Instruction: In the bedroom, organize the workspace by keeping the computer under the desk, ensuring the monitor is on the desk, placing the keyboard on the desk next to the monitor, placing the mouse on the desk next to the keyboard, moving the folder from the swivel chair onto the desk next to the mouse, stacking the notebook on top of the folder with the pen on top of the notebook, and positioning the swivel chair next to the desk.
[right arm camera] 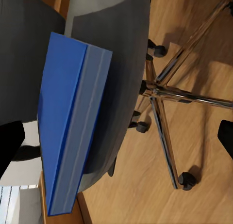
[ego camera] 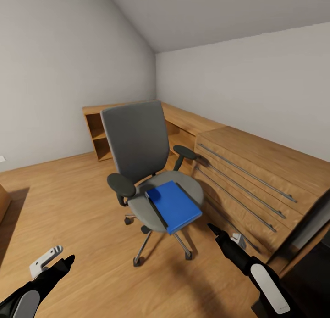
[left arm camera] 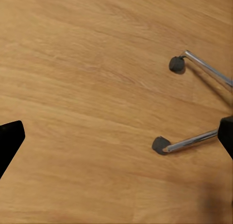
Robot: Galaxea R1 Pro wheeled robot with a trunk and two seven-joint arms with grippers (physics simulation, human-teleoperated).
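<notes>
Folder (ego camera: 174,206): lies flat on the chair (ego camera: 137,143) seat, one corner overhanging the front edge.
Chair: stands on the floor (ego camera: 73,208), just beside the wooden chest (ego camera: 256,180).
Right end effector (ego camera: 216,231): fingers held apart, near the folder, nothing gripped.
Left end effector (ego camera: 59,258): fingers apart, over bare floor.
Advice: the overhanging corner should be approached level and clamped across the thickness.

Both arms reach forward and low. The left gripper (ego camera: 62,256) has its fingers spread wide apart. The right gripper (ego camera: 224,235) also has its fingers wide apart, pointing forward.
</notes>
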